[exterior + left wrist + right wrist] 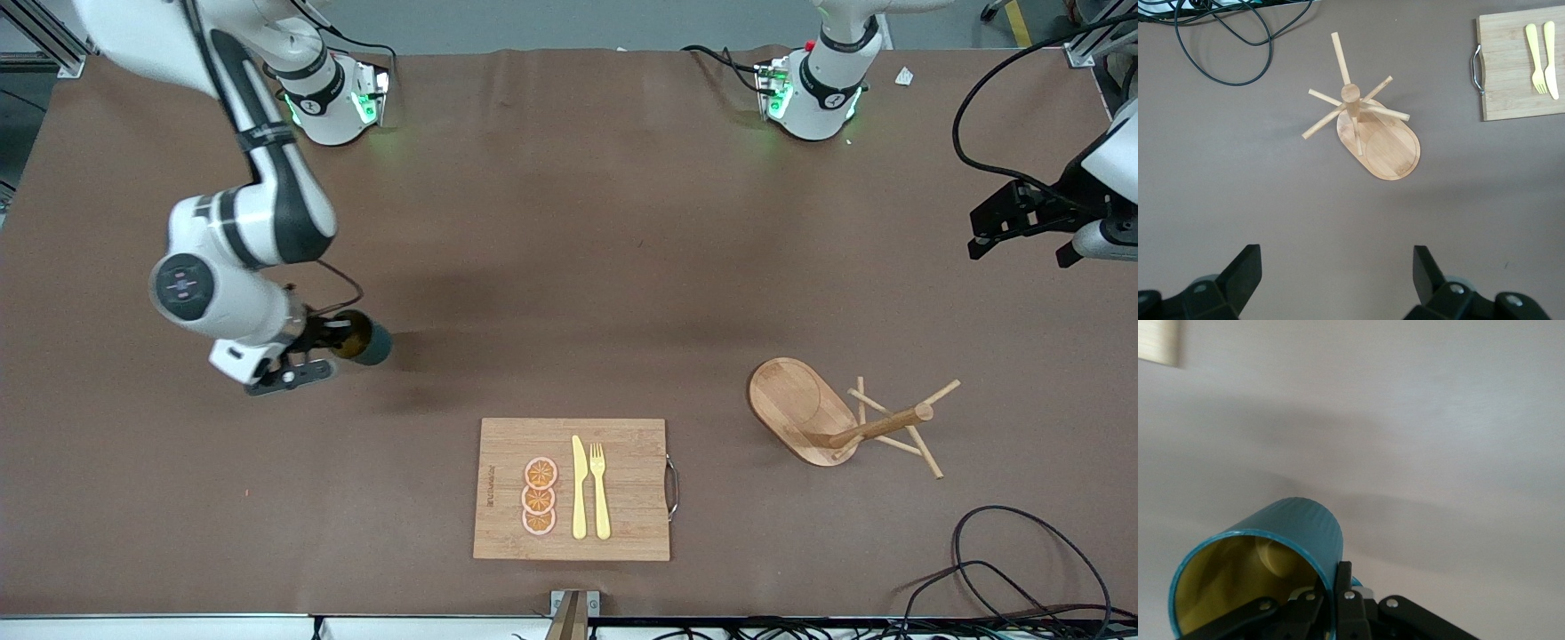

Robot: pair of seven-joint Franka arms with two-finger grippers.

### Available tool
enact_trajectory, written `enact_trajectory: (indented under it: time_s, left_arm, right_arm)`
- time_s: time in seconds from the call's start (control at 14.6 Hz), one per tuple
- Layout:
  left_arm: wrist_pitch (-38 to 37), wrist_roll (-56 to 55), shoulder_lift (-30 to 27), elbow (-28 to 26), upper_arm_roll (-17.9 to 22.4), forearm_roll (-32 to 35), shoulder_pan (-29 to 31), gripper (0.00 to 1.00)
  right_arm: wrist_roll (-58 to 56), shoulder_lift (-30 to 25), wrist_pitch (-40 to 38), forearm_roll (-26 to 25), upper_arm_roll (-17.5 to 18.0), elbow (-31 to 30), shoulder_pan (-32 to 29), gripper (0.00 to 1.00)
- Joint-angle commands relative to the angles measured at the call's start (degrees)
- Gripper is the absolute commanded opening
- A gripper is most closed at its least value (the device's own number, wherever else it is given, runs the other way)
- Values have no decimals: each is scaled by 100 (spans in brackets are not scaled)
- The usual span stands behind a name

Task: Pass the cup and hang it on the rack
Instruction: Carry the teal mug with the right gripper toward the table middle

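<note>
The dark teal ribbed cup (366,340) is held on its side above the bare table, toward the right arm's end. My right gripper (333,338) is shut on its rim. In the right wrist view one finger is inside the yellowish mouth and one outside the cup (1295,537), with the right gripper (1333,600) pinching the wall. The wooden rack (805,409) stands on its oval base toward the left arm's end and also shows in the left wrist view (1388,143). My left gripper (989,227) hangs open and empty high over the table's edge (1337,267).
A bamboo cutting board (502,444) lies near the front edge with orange slices (540,496), a yellow knife (579,489) and a fork (600,489). Black cables (1005,569) loop near the rack, and also show in the left wrist view (1225,40).
</note>
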Motion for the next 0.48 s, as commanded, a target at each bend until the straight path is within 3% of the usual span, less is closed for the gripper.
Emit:
enact_trajectory:
  time_s: [0.0,0.41]
  left_arm:
    - [-13,-112,35,76,-3,87,-7,100]
    - [-65,-59,35,59,-3,70,11,100]
  right_arm:
    - [1320,-42,214,206,-82,29,822,0]
    - [3378,783,259,215,-82,1073,2045,0]
